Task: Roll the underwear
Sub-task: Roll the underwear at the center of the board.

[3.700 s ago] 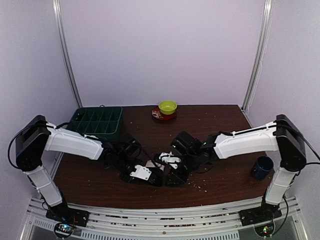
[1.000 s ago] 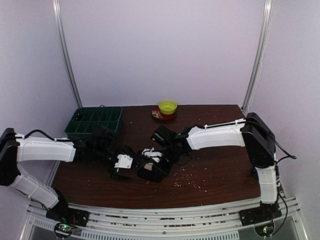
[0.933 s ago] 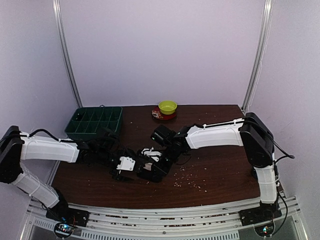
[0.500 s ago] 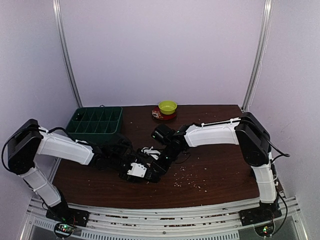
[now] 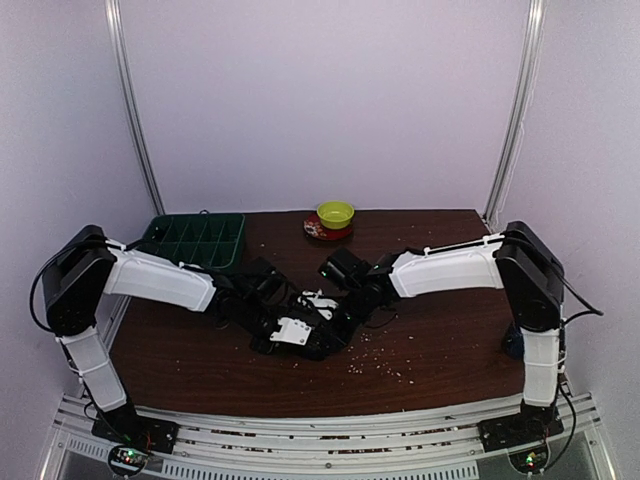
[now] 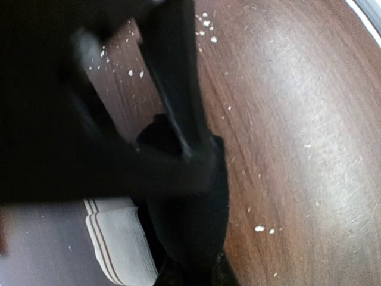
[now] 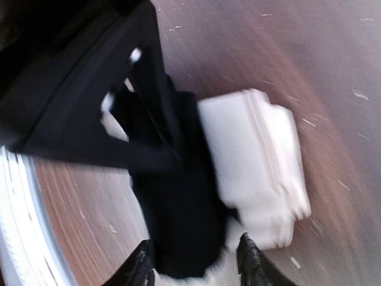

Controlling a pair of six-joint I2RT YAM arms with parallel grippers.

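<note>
Where the brown tabletop [image 5: 440, 335] reaches its far left corner, a green compartment tray [image 5: 195, 240] sits. The left arm stretches low over the wood from the left, and the left tool [image 5: 318, 340] lies near the tabletop's middle. Its dark, blurred wrist view shows the fingertips [image 6: 172, 277] drawn close together, with whitish cloth to their left. That cloth is the underwear [image 5: 332, 348], a folded whitish heap with thin dark stripes resting mid-tabletop between the two tools. Behind it, at the far edge, a yellow-green bowl [image 5: 335, 213] stands on a dark saucer [image 5: 318, 230]. The right tool [image 5: 338, 318] reaches the heap from the right, its fingertips [image 7: 143, 268] spread with the left tool between them. White crumbs [image 5: 380, 366] lie scattered just right of the heap.
</note>
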